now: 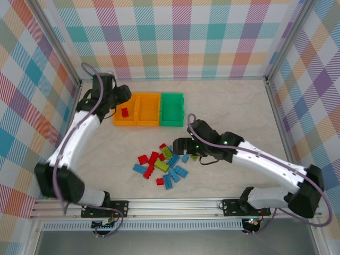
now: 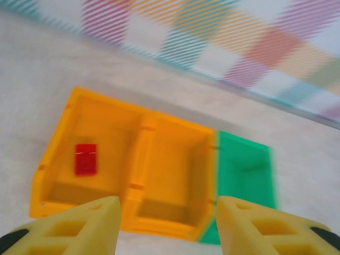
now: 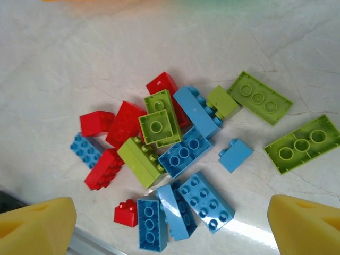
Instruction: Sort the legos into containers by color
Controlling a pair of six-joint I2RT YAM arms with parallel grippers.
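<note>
Three bins stand in a row at the back: a left orange bin (image 1: 121,121), a middle orange bin (image 1: 148,109) and a green bin (image 1: 172,109). One red brick (image 1: 125,112) lies in the left orange bin (image 2: 48,164); this red brick (image 2: 85,159) also shows in the left wrist view. The middle orange bin (image 2: 175,159) and green bin (image 2: 244,170) look empty. My left gripper (image 1: 126,95) hovers open by the left bin, left gripper (image 2: 167,223) holding nothing. The legos (image 1: 164,163), red, light blue and lime, lie in a loose pile mid-table. My right gripper (image 1: 181,144) hangs open above the pile (image 3: 175,154), right gripper (image 3: 170,231) empty.
Two long lime bricks (image 3: 300,143) lie apart at the pile's right side. A small red brick (image 3: 126,213) and several blue bricks (image 3: 204,201) sit at the near edge of the pile. Checked walls enclose the table; a metal rail (image 1: 170,204) runs along the front.
</note>
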